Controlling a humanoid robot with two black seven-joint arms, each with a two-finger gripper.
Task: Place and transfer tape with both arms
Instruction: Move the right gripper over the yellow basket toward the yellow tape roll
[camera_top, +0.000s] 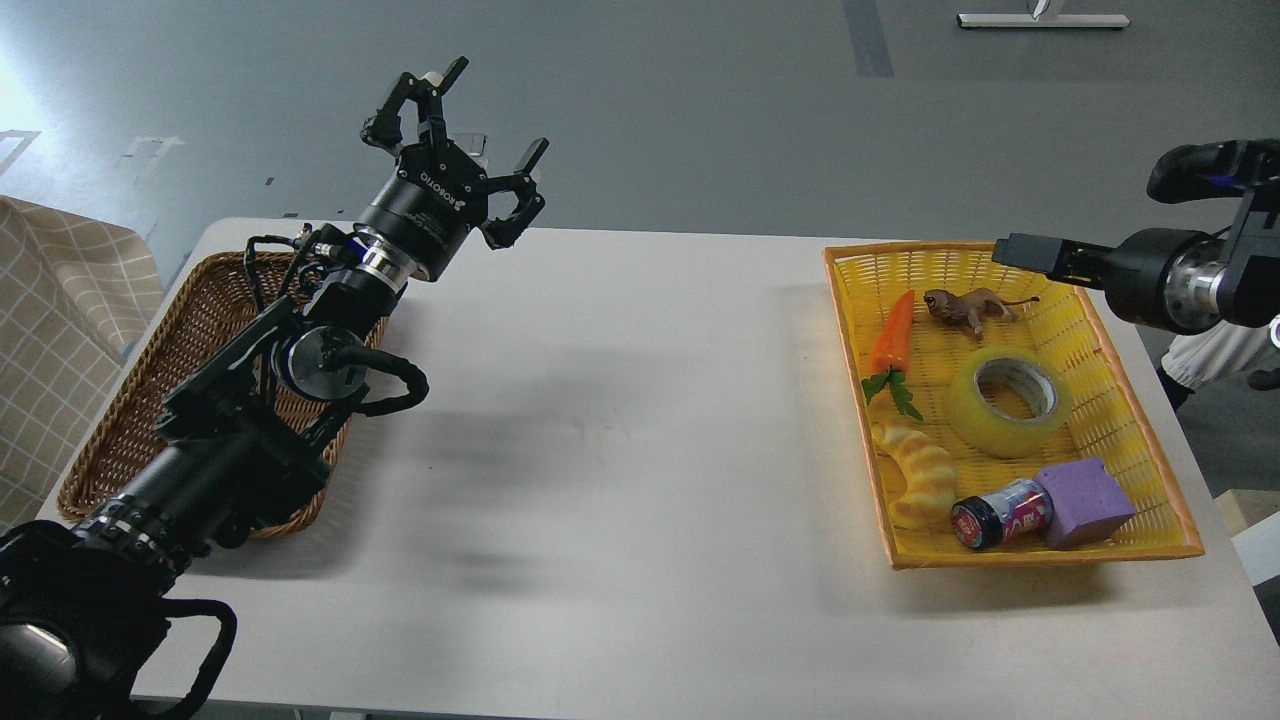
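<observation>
The tape (1010, 400), a wide translucent yellow roll with a grey-white core, lies flat in the yellow basket (851, 330) on the right of the white table. My right gripper (1022, 253) hovers over the basket's far right corner, above and behind the tape and apart from it. It is seen edge-on, so its fingers cannot be told apart. My left gripper (455, 130) is raised over the table's far left edge with its fingers spread, open and empty, far from the tape.
The yellow basket also holds a toy carrot (890, 335), a brown lion figure (965, 308), a pale yellow bread toy (920, 470), a small jar (1000, 513) and a purple block (1085, 500). A brown wicker basket (180, 350) sits under my left arm. Checked cloth lies at the far left.
</observation>
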